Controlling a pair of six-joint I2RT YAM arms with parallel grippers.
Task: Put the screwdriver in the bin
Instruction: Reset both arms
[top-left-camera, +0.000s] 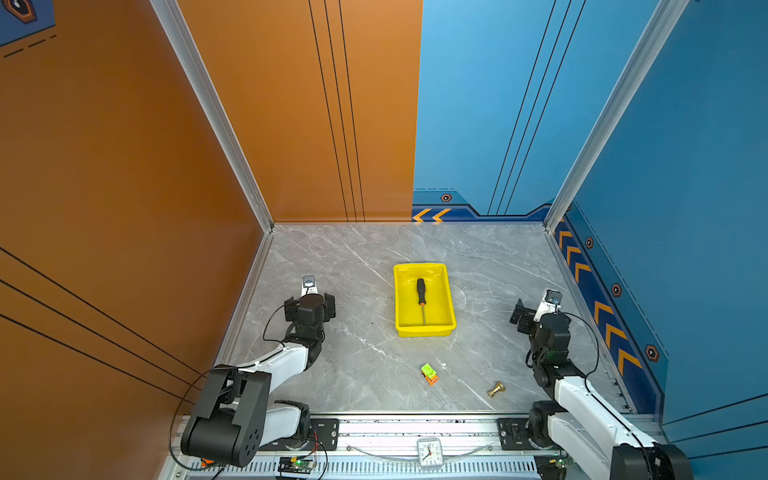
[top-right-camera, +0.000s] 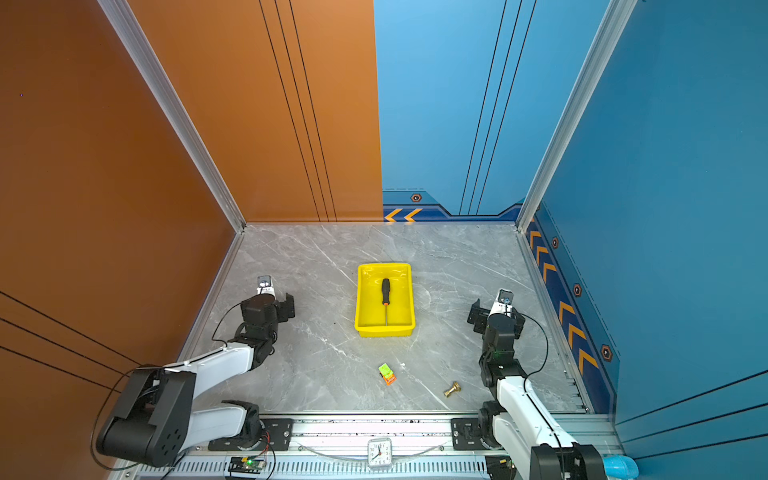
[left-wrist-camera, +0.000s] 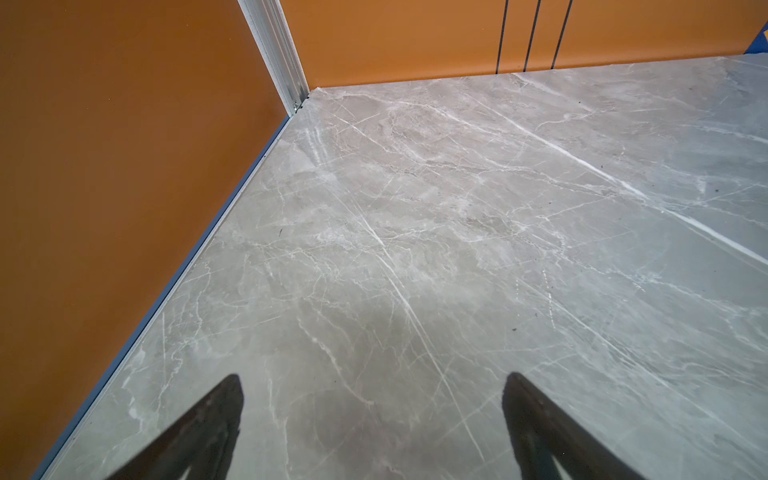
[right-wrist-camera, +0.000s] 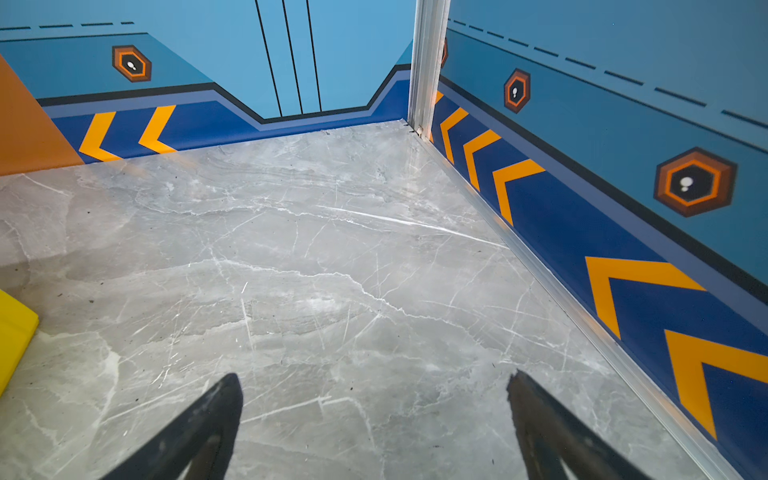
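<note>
Screwdriver (top-left-camera: 422, 300) lies flat inside the bin (top-left-camera: 424, 331), mid-worktop (top-left-camera: 353, 353). Handle points to 12 o'clock, tip to 6 o'clock, close to the near wall; touching it or not, cannot tell. Task looks complete.

Step in hand, by my reading: parking clear. To do it well, swing neither arm across the bin, avoid nudging its rim, attempt no regrasp.

Left arm (top-left-camera: 286, 361) sits at 9 o'clock of the bin, right arm (top-left-camera: 582, 399) at 3 o'clock, both well apart from it.

Left jaws spread wide, released, holding nothing; only bare worktop between them. Right jaws likewise spread and empty.
</note>
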